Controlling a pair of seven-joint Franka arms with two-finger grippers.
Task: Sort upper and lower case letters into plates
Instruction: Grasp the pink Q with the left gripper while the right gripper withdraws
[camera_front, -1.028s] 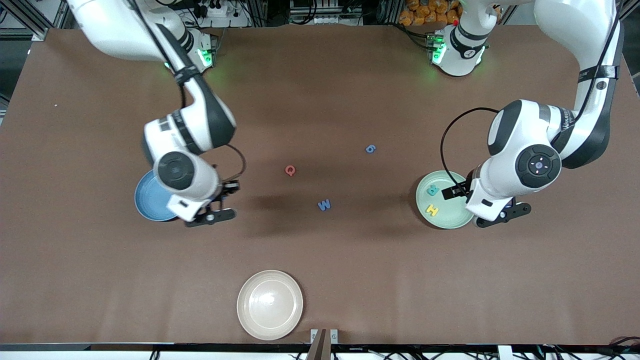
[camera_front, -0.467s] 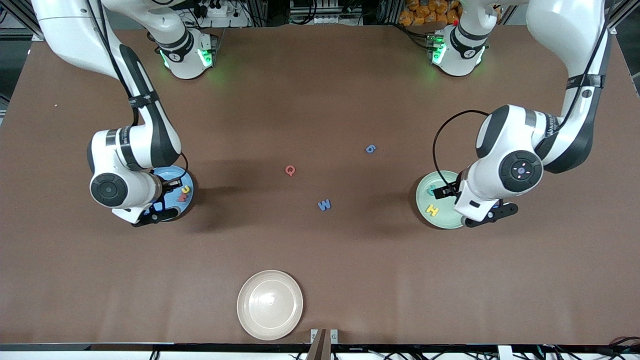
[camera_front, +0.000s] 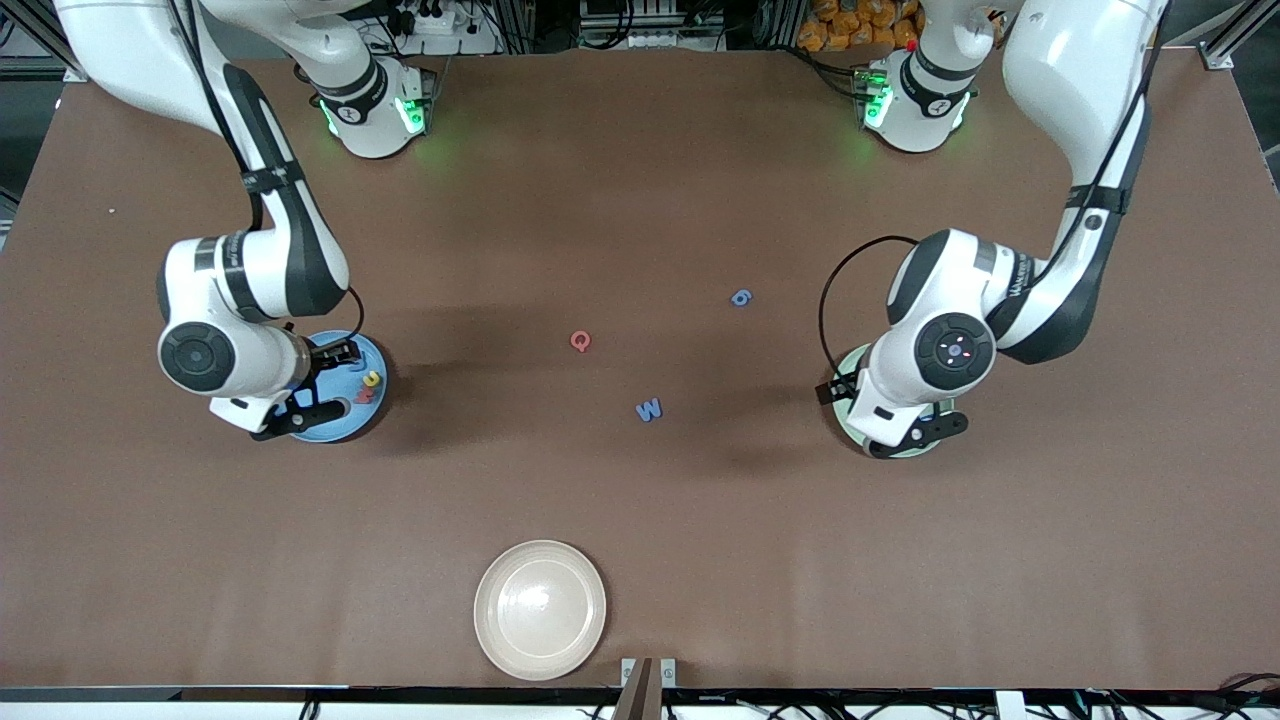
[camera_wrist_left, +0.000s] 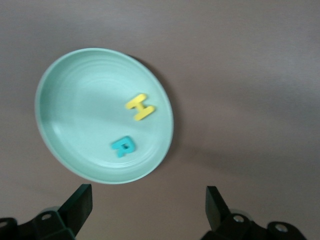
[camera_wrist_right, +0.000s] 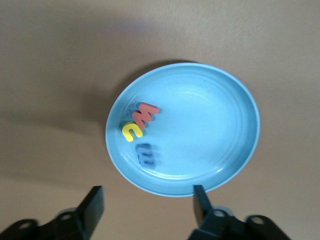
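My right gripper (camera_wrist_right: 147, 200) hangs open over the edge of the blue plate (camera_wrist_right: 210, 130), nothing between its fingers. In that plate lie a red w (camera_wrist_right: 145, 115), a yellow u (camera_wrist_right: 131, 131) and a blue m (camera_wrist_right: 146, 155), close together. My left gripper (camera_wrist_left: 149, 197) is open and empty above the rim of the pale green plate (camera_wrist_left: 80, 110), which holds a yellow H (camera_wrist_left: 140, 107) and a teal R (camera_wrist_left: 123, 146). On the bare table between the plates lie a red Q (camera_front: 580, 341), a blue W (camera_front: 649, 409) and a blue g (camera_front: 741, 297).
A cream-beige plate (camera_front: 540, 610) with nothing in it sits near the table's front edge, nearer the front camera than the loose letters. The left arm's wrist covers most of the green plate (camera_front: 845, 410) in the front view.
My right arm swung from beside the blue plate to over it, and its fingers opened. My left arm drifted toward the table's middle, now covering the green plate.
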